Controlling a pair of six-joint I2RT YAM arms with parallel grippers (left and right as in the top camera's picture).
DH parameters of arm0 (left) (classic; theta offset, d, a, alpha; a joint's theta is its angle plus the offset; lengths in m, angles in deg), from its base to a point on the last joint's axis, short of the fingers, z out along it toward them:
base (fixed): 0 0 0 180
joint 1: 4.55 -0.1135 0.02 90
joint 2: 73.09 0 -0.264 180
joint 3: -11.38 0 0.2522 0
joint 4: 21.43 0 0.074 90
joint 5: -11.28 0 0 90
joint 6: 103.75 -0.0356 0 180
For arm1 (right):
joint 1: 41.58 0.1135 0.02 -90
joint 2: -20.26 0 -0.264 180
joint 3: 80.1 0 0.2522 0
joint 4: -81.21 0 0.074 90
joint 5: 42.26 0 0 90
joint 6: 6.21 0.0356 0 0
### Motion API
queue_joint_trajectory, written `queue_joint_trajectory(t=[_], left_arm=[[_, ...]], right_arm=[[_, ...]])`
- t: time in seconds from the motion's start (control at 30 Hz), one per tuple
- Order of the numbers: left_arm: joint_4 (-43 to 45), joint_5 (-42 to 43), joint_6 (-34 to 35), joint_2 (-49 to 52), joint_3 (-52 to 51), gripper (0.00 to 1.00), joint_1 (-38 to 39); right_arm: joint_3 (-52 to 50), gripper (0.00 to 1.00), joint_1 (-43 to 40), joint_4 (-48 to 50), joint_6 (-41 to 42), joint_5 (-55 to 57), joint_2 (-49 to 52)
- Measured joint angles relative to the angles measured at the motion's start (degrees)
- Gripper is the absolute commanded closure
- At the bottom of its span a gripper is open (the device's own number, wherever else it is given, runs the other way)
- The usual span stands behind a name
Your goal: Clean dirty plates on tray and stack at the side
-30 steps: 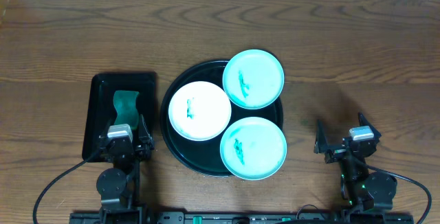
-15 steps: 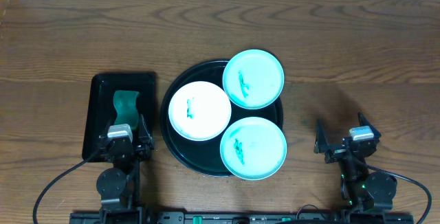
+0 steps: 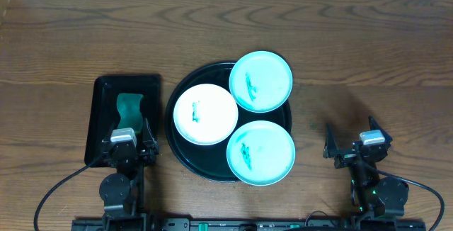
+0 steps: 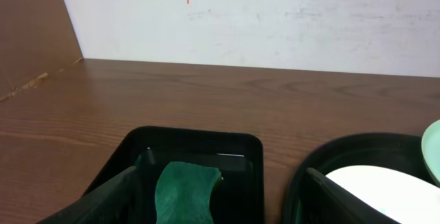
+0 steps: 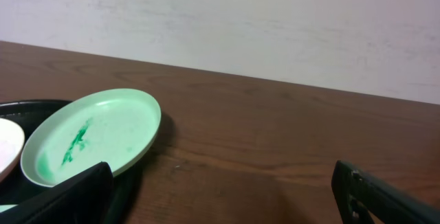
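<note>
Left gripper (image 3: pixel 128 144): I hold it over the near end of the rectangular black tray (image 3: pixel 102 117), jaws spread wide and gripping nothing.
Left wrist view: my two fingers (image 4: pixel 110 196) frame the green sponge (image 4: pixel 184 186), which lies in that tray just ahead of them; I cannot tell whether they touch the tray.
Right gripper (image 3: pixel 352 146): I have it at the near right of the table (image 3: pixel 368 47), jaws as wide as they go, closed on nothing.
Right wrist view: my fingers stand at either lower corner, with bare wood between them and a turquoise plate off to the left.
Round tray (image 3: pixel 185 153): it sits at the middle of the table, between my two arms, just beside the rectangular tray.
White plate (image 3: pixel 206 114): it lies on the left side of the round tray, with a small green smear near its centre.
Far turquoise plate (image 3: pixel 260 81): it is at the tray's far right, its edge hanging out over the rim, with a green streak down the middle.
Near turquoise plate (image 3: pixel 260 153): it is at the tray's near right, also overhanging the rim, with a green smear left of centre.
Plates together: all three lie on the tray, crowded close with edges meeting; the near turquoise one overlaps the white one's rim.
Spacing: my right gripper stands well apart from the plates; my left is near the tray's left rim.
</note>
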Motion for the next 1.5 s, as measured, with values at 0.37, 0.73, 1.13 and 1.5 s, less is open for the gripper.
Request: queue_joint_trajectory(t=[0.37, 0.73, 1.13, 1.5], left_arm=[[0.00, 0.00, 0.00, 0.00, 0.00, 0.27, 0.00], [0.00, 0.00, 0.00, -0.02, 0.00, 0.27, 0.00], [0.24, -0.02, 0.00, 0.00, 0.00, 0.26, 0.00], [-4.24, -0.46, 0.00, 5.29, 5.27, 0.27, 0.00]], right_arm=[[0.00, 0.01, 0.00, 0.00, -0.02, 0.42, 0.00], [0.00, 0.01, 0.00, 0.00, -0.02, 0.81, 0.00], [0.00, 0.01, 0.00, -0.04, -0.02, 1.90, 0.00], [3.30, 0.01, 0.00, -3.45, 0.02, 3.23, 2.45]])
